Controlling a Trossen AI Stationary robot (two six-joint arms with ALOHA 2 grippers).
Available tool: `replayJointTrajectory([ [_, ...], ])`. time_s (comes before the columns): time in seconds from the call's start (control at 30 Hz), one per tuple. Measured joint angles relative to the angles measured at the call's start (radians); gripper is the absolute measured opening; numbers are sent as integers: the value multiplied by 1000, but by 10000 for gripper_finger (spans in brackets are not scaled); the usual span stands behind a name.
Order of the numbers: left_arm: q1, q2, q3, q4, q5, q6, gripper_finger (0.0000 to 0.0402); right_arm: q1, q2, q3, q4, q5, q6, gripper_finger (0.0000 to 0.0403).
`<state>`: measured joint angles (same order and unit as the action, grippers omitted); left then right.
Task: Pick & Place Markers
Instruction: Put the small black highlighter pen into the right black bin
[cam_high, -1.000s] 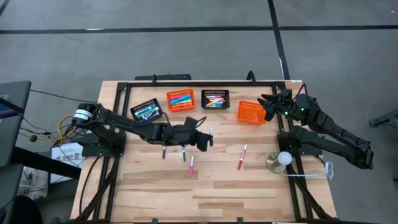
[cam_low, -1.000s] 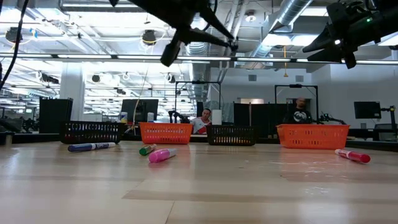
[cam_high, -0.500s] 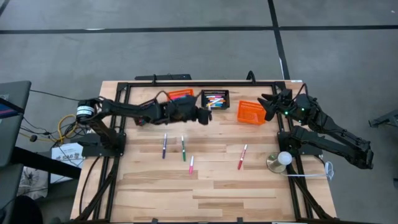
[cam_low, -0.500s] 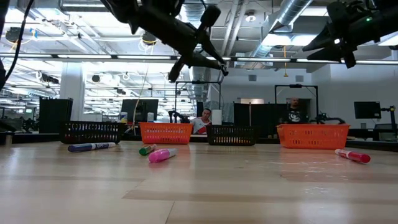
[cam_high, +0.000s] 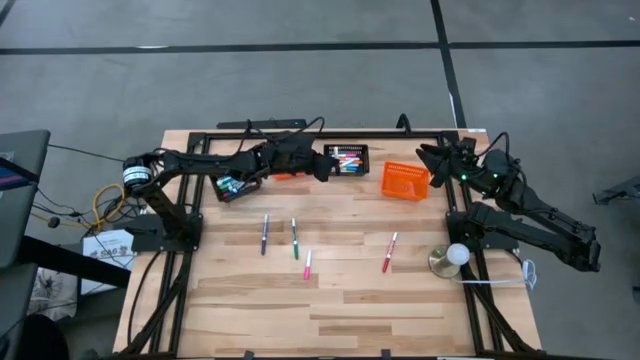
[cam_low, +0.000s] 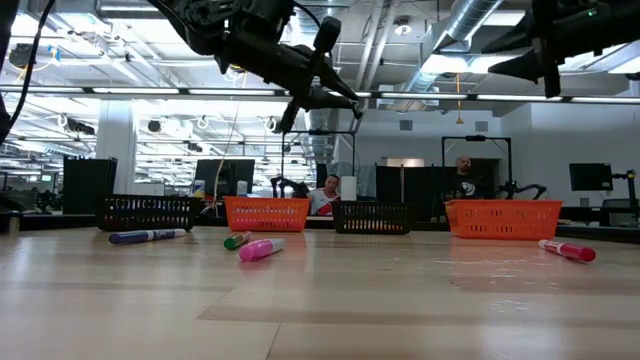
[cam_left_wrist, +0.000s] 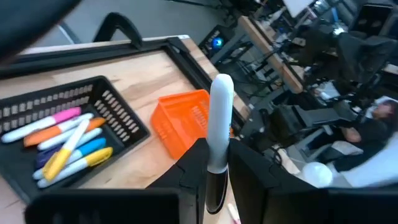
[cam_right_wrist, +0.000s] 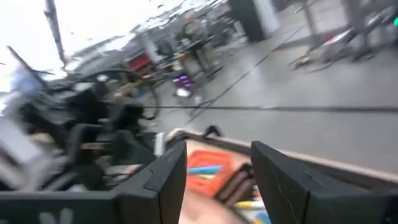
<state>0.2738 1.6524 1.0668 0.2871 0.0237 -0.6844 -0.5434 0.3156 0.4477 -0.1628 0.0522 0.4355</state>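
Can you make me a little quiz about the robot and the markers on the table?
1. True or false: the left gripper holds a white marker.
2. How many markers lie loose on the table?
A) two B) four C) seven
3. Fill in: the right gripper hangs beside an ___ basket.

Key: 1 true. 2 B: purple, green, pink, red. 3 orange.

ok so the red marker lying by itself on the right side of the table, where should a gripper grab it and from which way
Grip the red marker at mid-barrel, coming straight down from above. It lies flat on the table, slightly slanted, with open wood on both long sides, so turn the fingers to close across its thin width.
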Motion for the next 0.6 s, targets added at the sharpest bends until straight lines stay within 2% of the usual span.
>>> replayJointTrajectory([
  [0.17,3,0,0,18,52,23,56,0,97,0,121,-206,92,164],
  [0.27,-4,0,0,25,84,36,56,3,233,0,278,-299,123,166],
  [0.33,-7,0,0,28,109,50,57,10,334,0,371,-326,125,173],
  [0.43,-9,0,0,31,141,52,57,15,464,9,458,-360,134,196],
  [0.6,-8,0,0,35,180,52,57,12,654,70,464,-434,142,254],
])
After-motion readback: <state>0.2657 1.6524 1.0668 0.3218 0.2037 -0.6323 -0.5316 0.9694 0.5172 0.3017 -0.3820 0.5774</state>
